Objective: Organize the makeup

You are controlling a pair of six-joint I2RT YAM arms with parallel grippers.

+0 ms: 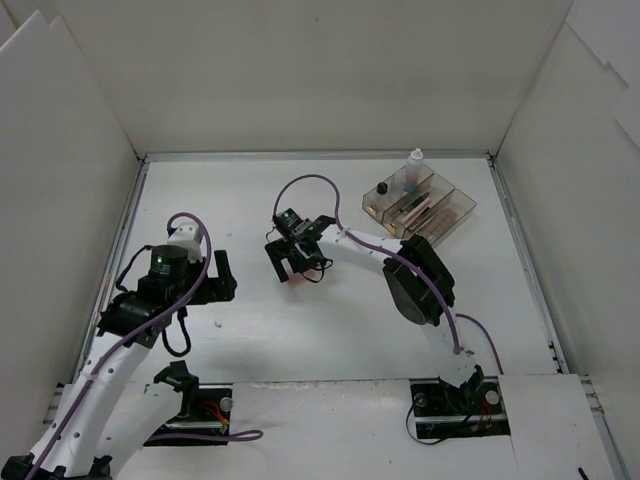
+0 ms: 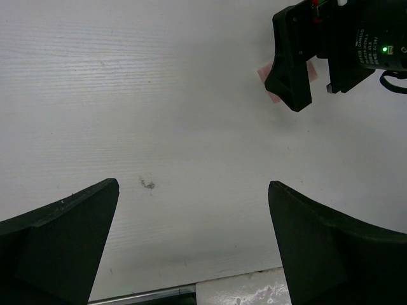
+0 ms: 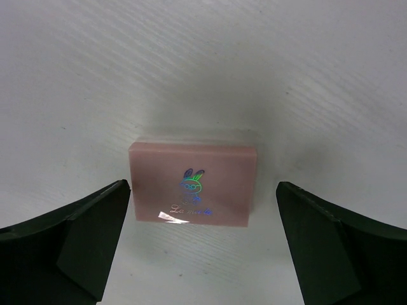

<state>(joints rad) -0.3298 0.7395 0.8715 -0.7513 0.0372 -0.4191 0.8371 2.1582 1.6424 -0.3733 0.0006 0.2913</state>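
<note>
While the right gripper hangs low over the white table, one flat pink rectangular compact lies right under it. The compact has one shiny little bunny picture on its lid. This gripper has two black fingers. They are wide apart, one on each side of the compact, and they do not squeeze it. One finger looks just beside the compact's edge, but whether it touches is hard to tell.

Seen from above, the compact is near the middle of the table. It is mostly hidden under the right gripper.

The left gripper is close by, on the left. Its two fingers are wide apart too. Between them shows white table with one small dark speck.

Far back on the right stands one clear smoky plastic tray with three compartments. Two small bottles show there. One black-capped bottle is in the left compartment. One white-capped bottle is at the tray's far edge, in or just behind it. Some pinkish sticks lie in the middle compartment, too small to count.
</note>
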